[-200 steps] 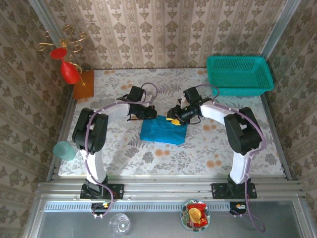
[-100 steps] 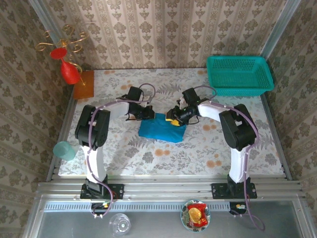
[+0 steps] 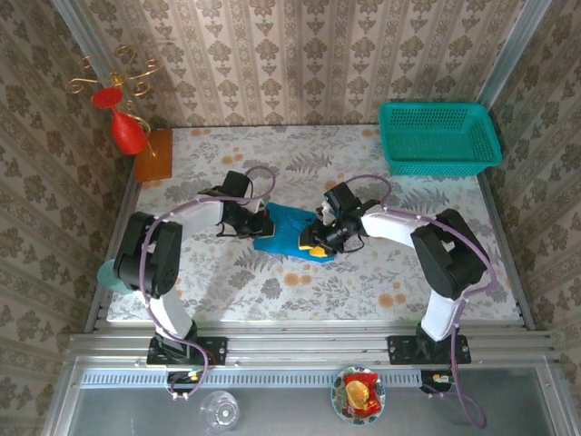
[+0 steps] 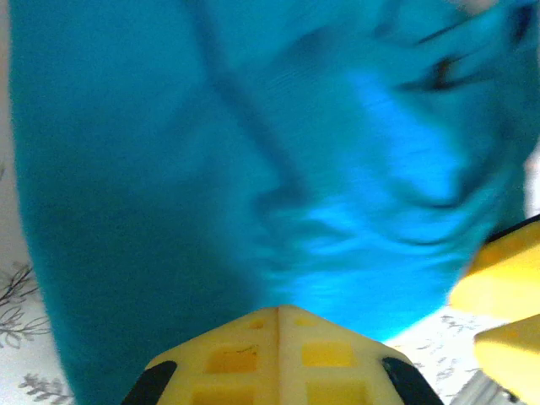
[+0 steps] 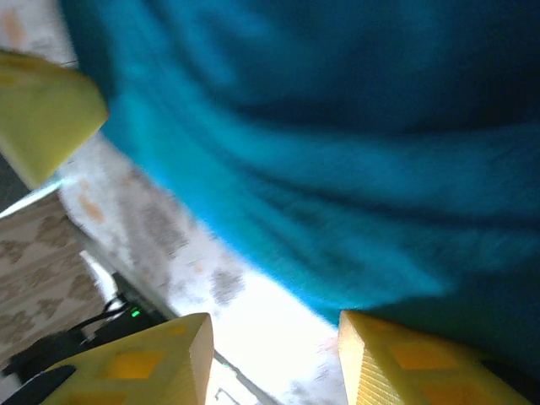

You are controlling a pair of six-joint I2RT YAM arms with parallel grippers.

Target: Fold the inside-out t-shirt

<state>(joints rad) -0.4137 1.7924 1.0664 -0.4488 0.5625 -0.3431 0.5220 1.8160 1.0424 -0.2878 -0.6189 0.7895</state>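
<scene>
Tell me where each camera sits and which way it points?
Top external: fixed above and behind the arms, looking down at the table, both arms and the blue t-shirt between them.
Left wrist: on the left arm, facing the shirt close up; its shut left claw shows at the bottom.
Right wrist: on the right arm, facing shirt edge and table; the right claw, fingers apart, shows below.
Shared: every view sees the shirt.
</scene>
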